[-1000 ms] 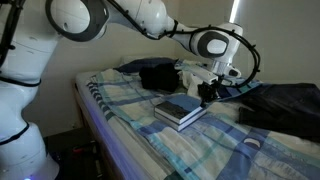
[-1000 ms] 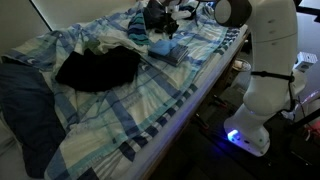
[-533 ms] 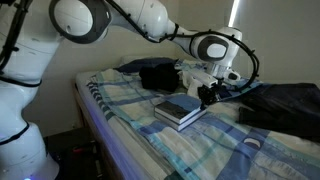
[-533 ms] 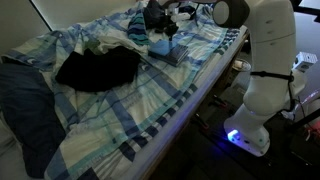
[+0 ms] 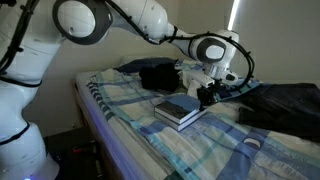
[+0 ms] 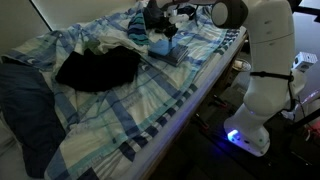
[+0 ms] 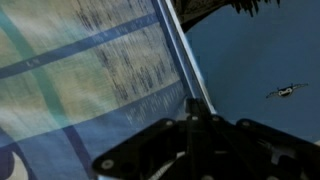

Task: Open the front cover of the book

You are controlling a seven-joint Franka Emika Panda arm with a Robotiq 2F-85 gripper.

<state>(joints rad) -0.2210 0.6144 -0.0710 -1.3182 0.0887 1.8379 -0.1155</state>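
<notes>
Now, largest first. Bed [image 5: 115, 110] in blue plaid takes up most of both exterior views. My arm [image 5: 150, 18] reaches across it from 10 o'clock. Dark clothes [image 5: 280, 105] lie at 3 o'clock of the book, with more at its 11 o'clock. Book [image 5: 178, 110] lies flat on another book on the bedding near mid-frame, with its pale page edges towards the camera. Cover [image 7: 255, 70] is the dark blue field from 12 to 3 o'clock in the wrist view. Plaid shows from 8 to 11 o'clock, and the book's pale edge runs between the two. Gripper [image 5: 207, 94] sits at the book's 2 o'clock edge. Fingers [image 7: 189, 130] are pressed together right on that pale edge line; I cannot tell whether the cover's lip is nipped between them.

Change over the last second: the wrist crept slightly down, and little else moved. Cover looks as flat as before.

My reading: closing is done, lifting has not begun. If the lip is not caught, the pull-up comes away empty, so I would raise slowly and watch the wrist view.
</notes>
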